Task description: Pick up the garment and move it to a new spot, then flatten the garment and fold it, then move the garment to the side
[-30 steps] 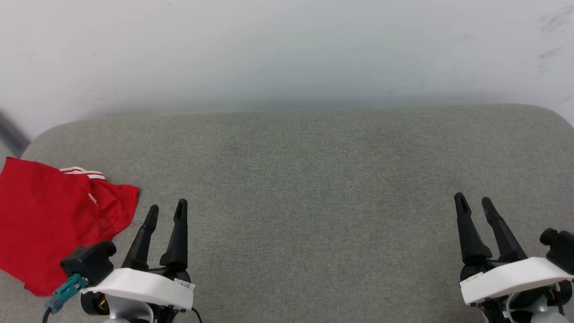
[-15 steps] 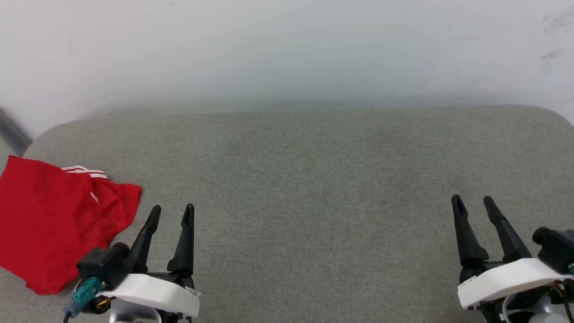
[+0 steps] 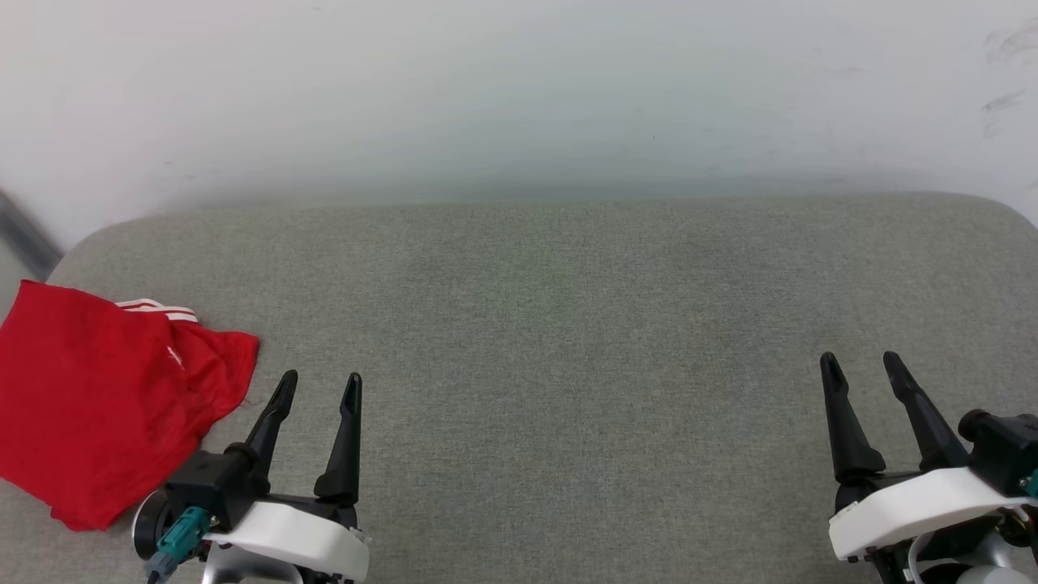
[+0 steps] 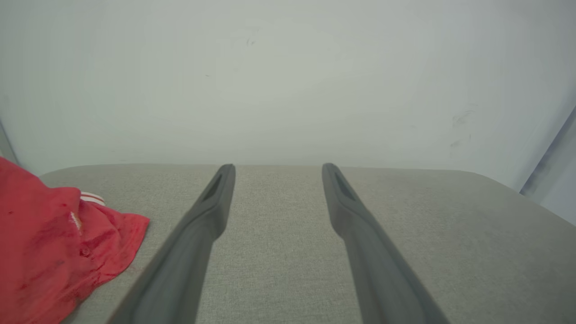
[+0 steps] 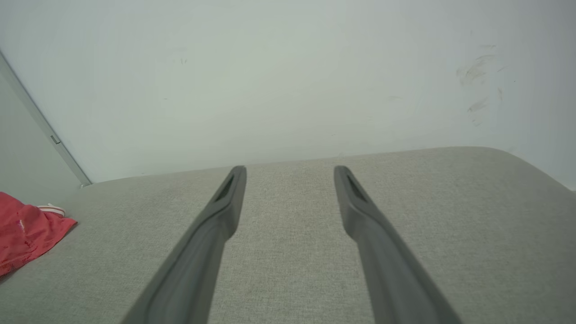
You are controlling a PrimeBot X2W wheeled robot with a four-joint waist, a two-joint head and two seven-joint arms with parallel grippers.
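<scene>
Garment (image 3: 105,397) in head view: red, crumpled, flat on the grey fabric tabletop (image 3: 551,324) at its left end, cut off by the frame's left edge. Left pincer (image 3: 320,379) sits just to its right, jaws wide, nothing held, apart from the cloth. One cloth corner points right, ending near the left fingertip. Striped trim lies on the far side. Long axis unclear while bunched; the visible part runs roughly far-to-near. Right pincer (image 3: 859,358) is well apart at the tabletop's right end, jaws wide and empty.

Left wrist view: left pincer (image 4: 277,167) spread wide over bare fabric; garment (image 4: 45,243) lower left, beside the left finger, not between the jaws.

Right wrist view: right pincer (image 5: 290,168) wide and empty; garment (image 5: 24,234) far off at the left edge.
</scene>
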